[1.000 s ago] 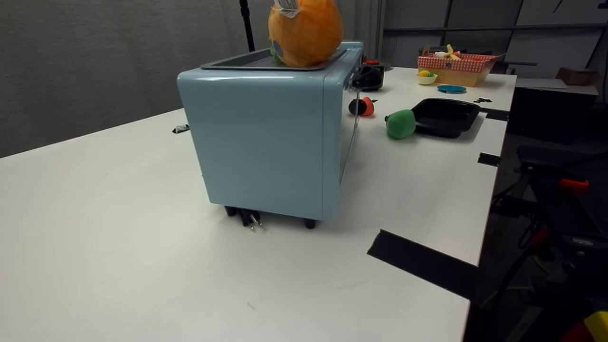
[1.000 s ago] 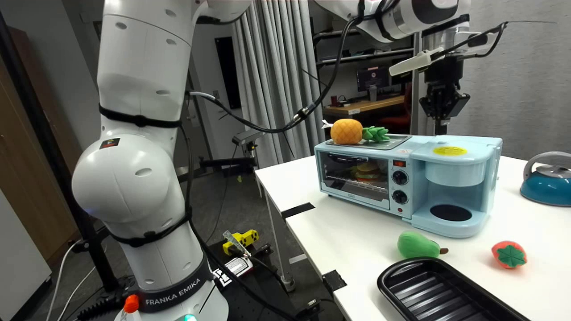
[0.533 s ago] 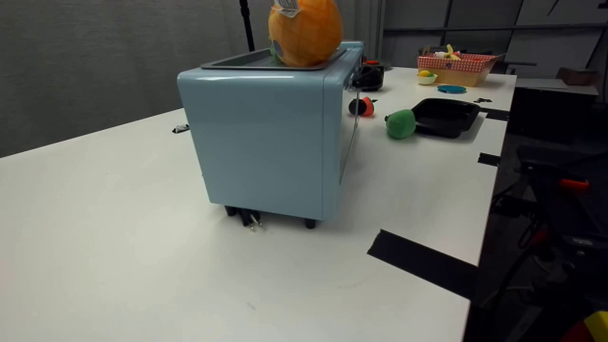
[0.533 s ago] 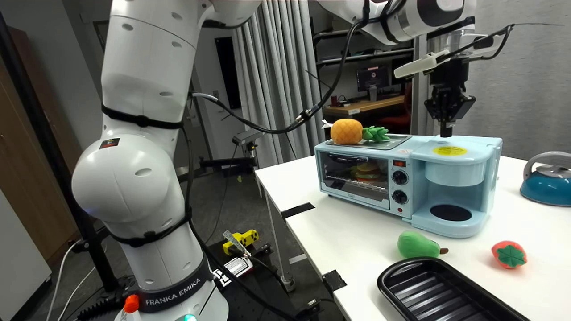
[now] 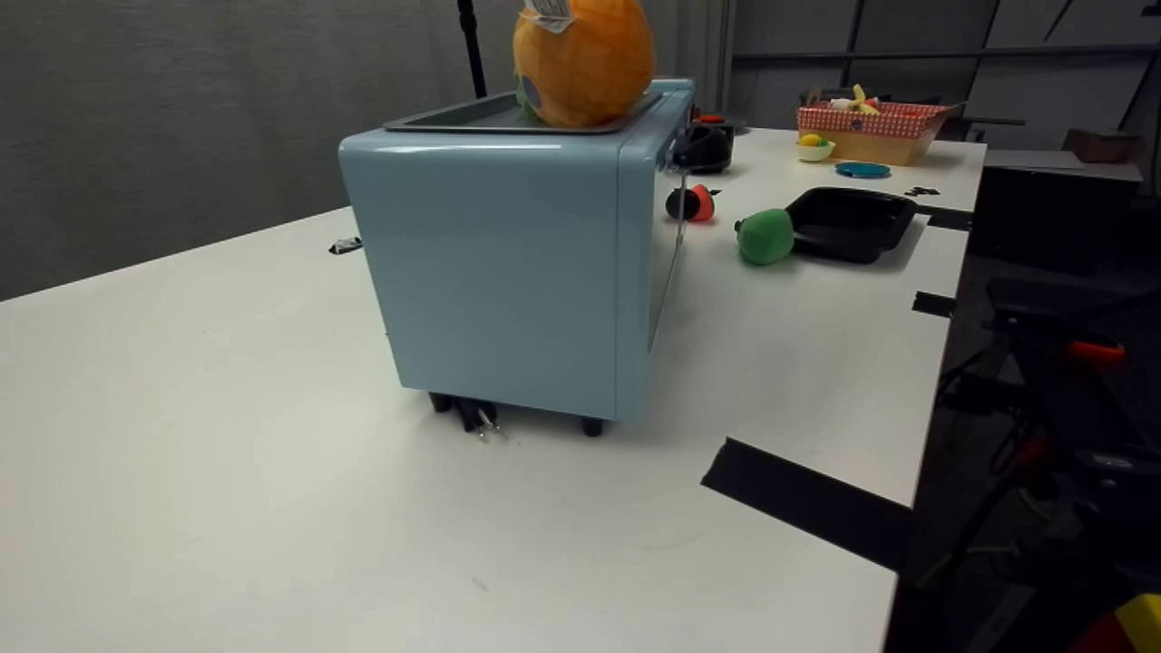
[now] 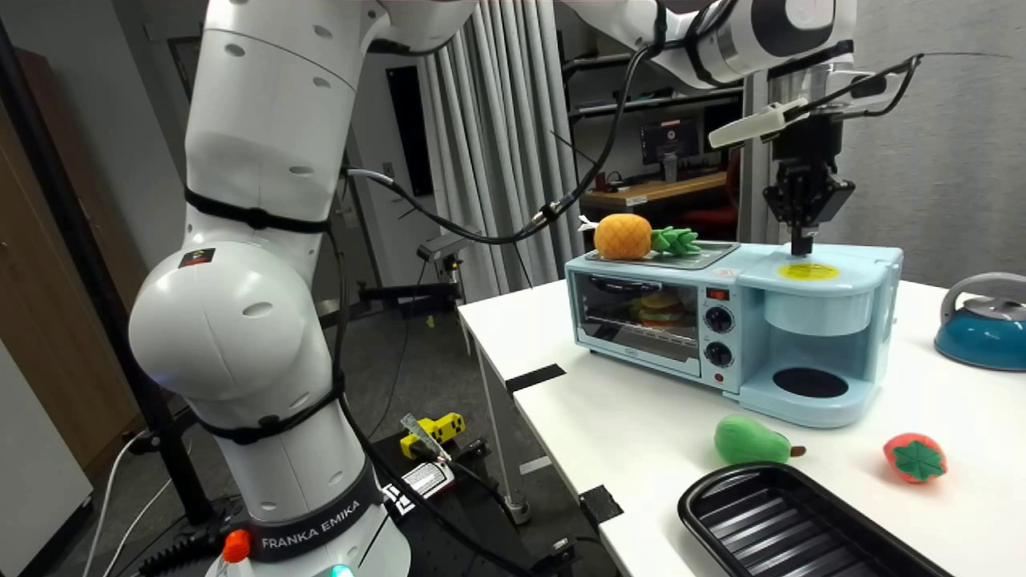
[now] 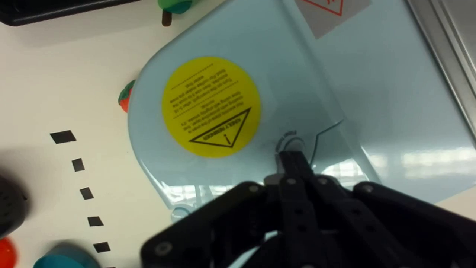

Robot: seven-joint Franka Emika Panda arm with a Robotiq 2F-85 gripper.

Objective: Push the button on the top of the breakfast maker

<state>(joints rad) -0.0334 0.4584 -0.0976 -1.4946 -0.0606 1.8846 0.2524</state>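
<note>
1. Pale-blue breakfast maker (image 6: 736,336) on the table (image 6: 633,417), plush pineapple (image 6: 623,237) sitting up top.
2. Pincer (image 6: 801,247) clenched by the top button (image 7: 294,144), can't tell if touching.
3. Pear (image 6: 749,441), strawberry (image 6: 915,458), black pan (image 6: 785,521) out front, kettle (image 6: 984,332) off beside.

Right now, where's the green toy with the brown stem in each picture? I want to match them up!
In an exterior view, the green toy is right of centre, in the upper half.
In an exterior view, the green toy is in the lower right.
In the wrist view, the green toy is at the top edge, left of centre, cut off.
Landmark in all three: the black pan near it.
</note>
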